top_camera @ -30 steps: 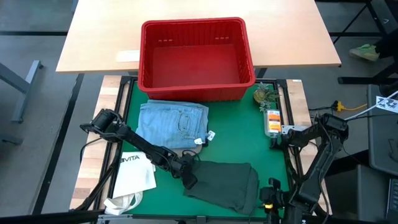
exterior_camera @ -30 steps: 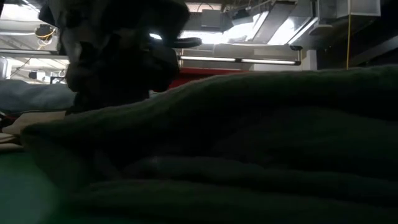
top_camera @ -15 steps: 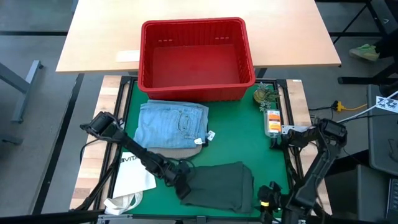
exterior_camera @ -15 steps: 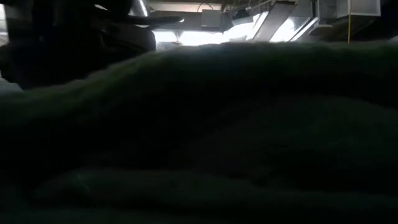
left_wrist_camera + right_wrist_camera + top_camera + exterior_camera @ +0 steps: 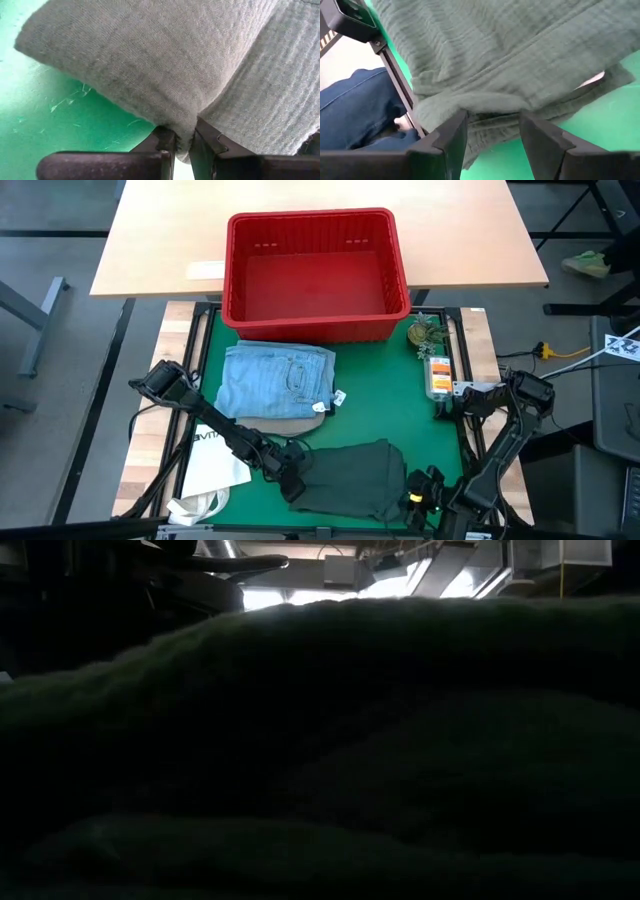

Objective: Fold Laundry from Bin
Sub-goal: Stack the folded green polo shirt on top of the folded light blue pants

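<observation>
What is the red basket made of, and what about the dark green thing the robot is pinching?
The red rectangular basket looks like hard moulded plastic: even colour, fine slots along its walls, a smooth rolled rim. The dark green garment looks like soft woven cloth, maybe crinkled cotton: the left wrist view shows fine ribbed threads, and it bunches where the left tool pinches it.

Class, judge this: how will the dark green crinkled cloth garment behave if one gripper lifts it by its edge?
The dark green crinkled cloth garment is probably floppy: it bunches where the left gripper pinches it. Likely light, and it would drape, not roll.
</observation>
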Robot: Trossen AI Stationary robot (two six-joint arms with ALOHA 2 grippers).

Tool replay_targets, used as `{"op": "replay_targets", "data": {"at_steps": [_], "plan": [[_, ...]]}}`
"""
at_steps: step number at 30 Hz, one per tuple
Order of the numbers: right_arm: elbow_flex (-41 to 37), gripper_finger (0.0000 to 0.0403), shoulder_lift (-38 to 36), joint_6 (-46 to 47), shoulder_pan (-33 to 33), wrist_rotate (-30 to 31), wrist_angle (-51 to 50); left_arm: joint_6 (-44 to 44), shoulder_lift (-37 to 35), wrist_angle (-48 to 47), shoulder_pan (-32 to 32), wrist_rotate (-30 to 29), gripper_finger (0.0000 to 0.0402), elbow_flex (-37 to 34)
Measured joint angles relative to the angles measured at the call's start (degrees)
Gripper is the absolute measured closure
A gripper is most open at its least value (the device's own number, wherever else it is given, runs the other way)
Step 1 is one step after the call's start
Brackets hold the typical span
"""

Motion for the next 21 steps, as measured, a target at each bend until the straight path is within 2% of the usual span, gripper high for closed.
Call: {"op": "replay_targets", "data": {"at_steps": [11,17,21], "plan": [[0.93,0.0224,-1.67,0.83,1.22,-3.53,1.14,0.14,0.00,0.12,0.00,-0.25,0.0367,0.00],[1.31,0.0224,-2.25,-0.14,0.36,5.76,-0.29,0.18,0.00,0.28,0.04,-1.76,0.0370,-0.02],[0.93,0.0224,-2.25,-0.43,-0.61,4.36,-3.46,0.20,0.00,0.29,0.04,-1.86,0.0367,-0.02]]}}
